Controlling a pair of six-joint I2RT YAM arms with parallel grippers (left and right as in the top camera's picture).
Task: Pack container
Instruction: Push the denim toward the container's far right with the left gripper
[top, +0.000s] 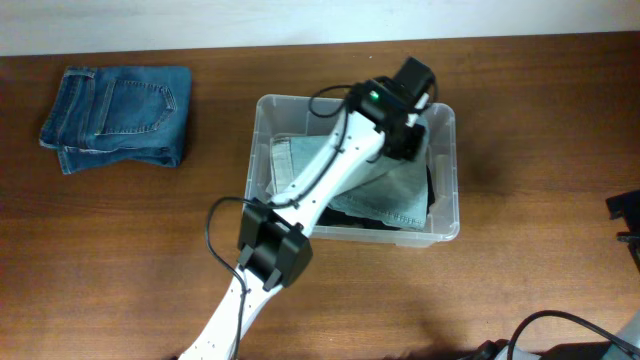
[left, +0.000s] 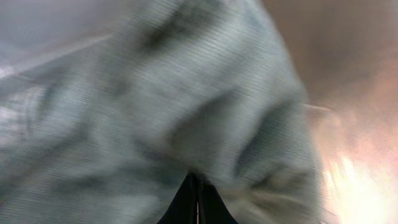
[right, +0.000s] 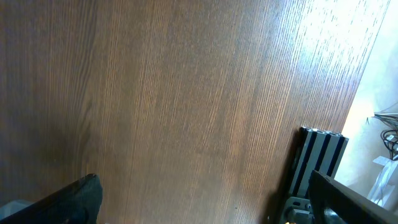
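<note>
Clear container (top: 447, 170), grey-green cloth (top: 385, 195), blue jeans (top: 120, 115), brown wood-grain table (top: 100, 250)

A pale grey-green soft cloth (left: 186, 93) bunches up right at the tips of the left fingers (left: 181, 208). A black cloth (top: 431, 190) peeks out from under it. Well off to the left of those fingers, folded blue denim jeans (top: 118, 117) lie flat on the brown wooden desk (top: 520, 290). A black grooved metal post (right: 320, 158) stands near the right fingers (right: 68, 199).

The left arm (top: 335, 160) has white links, black joint housings, a looping black cable (top: 208, 232) and a small green light (top: 375, 96).
</note>
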